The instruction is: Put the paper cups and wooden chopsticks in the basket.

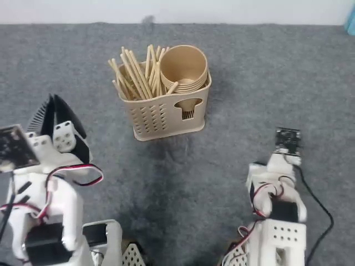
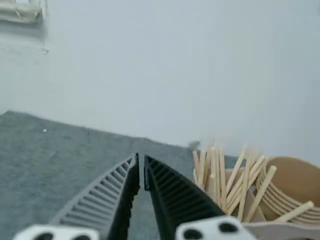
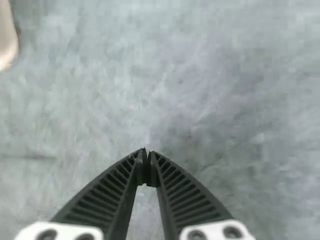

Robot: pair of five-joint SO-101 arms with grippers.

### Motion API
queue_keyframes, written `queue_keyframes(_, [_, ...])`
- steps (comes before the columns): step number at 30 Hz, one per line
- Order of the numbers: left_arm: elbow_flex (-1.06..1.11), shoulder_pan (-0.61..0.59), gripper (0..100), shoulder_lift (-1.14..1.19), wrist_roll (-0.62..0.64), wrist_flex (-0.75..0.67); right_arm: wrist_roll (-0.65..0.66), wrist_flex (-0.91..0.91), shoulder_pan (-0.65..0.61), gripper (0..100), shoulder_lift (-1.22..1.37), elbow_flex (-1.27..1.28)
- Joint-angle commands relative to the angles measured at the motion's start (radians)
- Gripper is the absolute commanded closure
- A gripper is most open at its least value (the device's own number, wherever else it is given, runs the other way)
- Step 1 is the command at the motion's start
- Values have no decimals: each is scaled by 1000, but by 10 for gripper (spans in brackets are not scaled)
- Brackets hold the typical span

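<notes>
Beige basket (image 1: 166, 119) is sitting on the grey tabletop (image 1: 260, 77), holding the stacked paper cups (image 1: 184, 65) and wooden chopsticks (image 1: 136, 75). Left claw (image 2: 140, 160) and right claw (image 3: 145, 152) are hanging clenched, empty, well apart from it. Loading is looking finished, so the next move is probably only parking the arms.

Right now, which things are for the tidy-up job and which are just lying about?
For the job: basket, paper cups and wooden chopsticks inside it, left gripper, right gripper, both shut.
Just lying about: the grey mat underneath.
</notes>
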Motion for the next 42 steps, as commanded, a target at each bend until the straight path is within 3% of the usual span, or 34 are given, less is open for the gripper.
queue_keyframes(1, [27,-6,988,-17,-11,32,-12,145,16,991,-191,-120])
queue_keyframes(5, [182,-6,988,-175,-12,-6,32,260,19,991,-397,-153])
queue_keyframes(11, [449,-5,988,-489,-41,-18,86,259,41,991,-349,-132])
queue_keyframes(23, [753,43,988,-488,-74,-32,130,265,-42,991,-374,123])
queue_keyframes(30, [1010,40,988,-486,-181,-236,126,263,-82,991,-374,186])
queue_keyframes(35, [1004,41,988,-485,-189,-181,121,278,-102,991,-374,184])
queue_keyframes(42, [1004,41,988,-486,-189,80,121,357,-105,991,-374,186])
